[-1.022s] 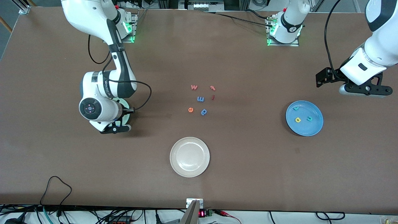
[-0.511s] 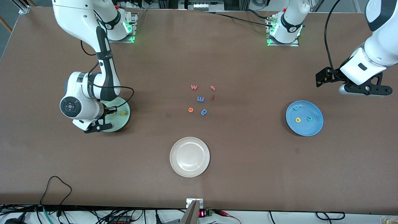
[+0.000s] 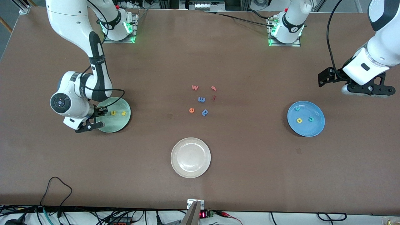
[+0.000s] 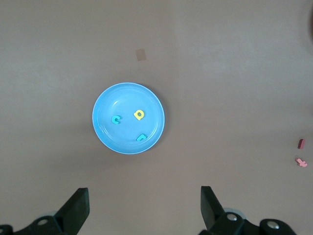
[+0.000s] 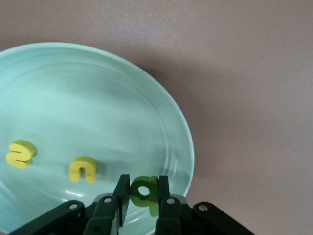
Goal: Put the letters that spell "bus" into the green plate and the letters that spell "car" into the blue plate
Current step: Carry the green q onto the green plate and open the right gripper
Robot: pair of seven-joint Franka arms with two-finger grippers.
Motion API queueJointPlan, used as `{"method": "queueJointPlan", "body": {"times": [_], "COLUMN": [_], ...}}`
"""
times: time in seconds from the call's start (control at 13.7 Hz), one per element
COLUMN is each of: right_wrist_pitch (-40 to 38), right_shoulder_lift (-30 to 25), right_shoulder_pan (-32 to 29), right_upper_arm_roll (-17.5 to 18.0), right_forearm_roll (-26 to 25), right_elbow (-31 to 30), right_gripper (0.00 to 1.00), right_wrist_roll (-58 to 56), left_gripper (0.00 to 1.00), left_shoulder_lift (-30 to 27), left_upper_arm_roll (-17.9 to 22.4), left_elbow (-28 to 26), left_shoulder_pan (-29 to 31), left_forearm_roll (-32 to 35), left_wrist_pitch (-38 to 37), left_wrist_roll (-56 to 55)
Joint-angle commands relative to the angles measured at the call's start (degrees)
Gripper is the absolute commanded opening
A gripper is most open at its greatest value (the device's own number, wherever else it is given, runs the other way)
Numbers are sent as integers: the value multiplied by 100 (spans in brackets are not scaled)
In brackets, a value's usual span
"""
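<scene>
The green plate (image 3: 120,124) lies toward the right arm's end of the table. In it are the yellow "u" (image 3: 113,113) and yellow "s" (image 3: 123,113). My right gripper (image 3: 100,110) hangs over the plate's edge. In the right wrist view the right gripper (image 5: 143,182) is shut on the dark green "b" (image 5: 145,191), above the green plate (image 5: 98,98) and beside the "u" (image 5: 83,169) and "s" (image 5: 20,153). The blue plate (image 3: 312,129) holds the teal "r" (image 3: 297,108), yellow "a" (image 3: 299,120) and teal "c" (image 3: 311,119). My left gripper (image 4: 145,196) waits open beside the blue plate (image 4: 146,103).
A cream-white plate (image 3: 190,157) sits near the front camera at mid-table. Several loose letters lie in the middle: a red "w" (image 3: 195,87), a red "t" (image 3: 213,88), a blue "m" (image 3: 201,99), an orange "e" (image 3: 191,110) and a blue letter (image 3: 204,112).
The right arm has swung toward its end of the table, uncovering the green plate with the "u" and "s". It stays shut on the "b". The left arm has not moved.
</scene>
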Motion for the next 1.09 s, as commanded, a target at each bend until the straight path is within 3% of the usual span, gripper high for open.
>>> {"method": "queueJointPlan", "body": {"times": [0.0,0.29,0.44,0.51,0.58,0.8,1.02], "right_wrist_pitch": [162,180,197,189,145,-301,-1739], "right_shoulder_lift": [-37,-2,68,103,104,34,-195], "right_shoulder_pan": [25,17,34,43,43,244,333], "right_upper_arm_roll": [71,71,71,71,71,54,-43], "right_forearm_roll": [119,199,373,505,646,691,612], "right_elbow": [-131,-105,-52,9,97,561,1526], "right_gripper": [20,20,32,71,100,100,100], "right_wrist_roll": [16,25,34,51,139,945,1876], "left_gripper": [100,100,100,100,100,100,100], "left_shoulder_lift": [-80,-89,-89,-89,-89,-28,-36], "left_upper_arm_roll": [-12,-12,-3,-3,-3,-12,-38], "left_elbow": [36,45,45,45,45,159,151], "left_shoulder_pan": [19,10,28,28,19,-34,-34], "left_forearm_roll": [-85,-85,-85,-85,-85,-85,-93], "left_wrist_pitch": [-208,-350,-350,-350,-332,-306,-376], "left_wrist_roll": [30,30,39,39,30,30,30]}}
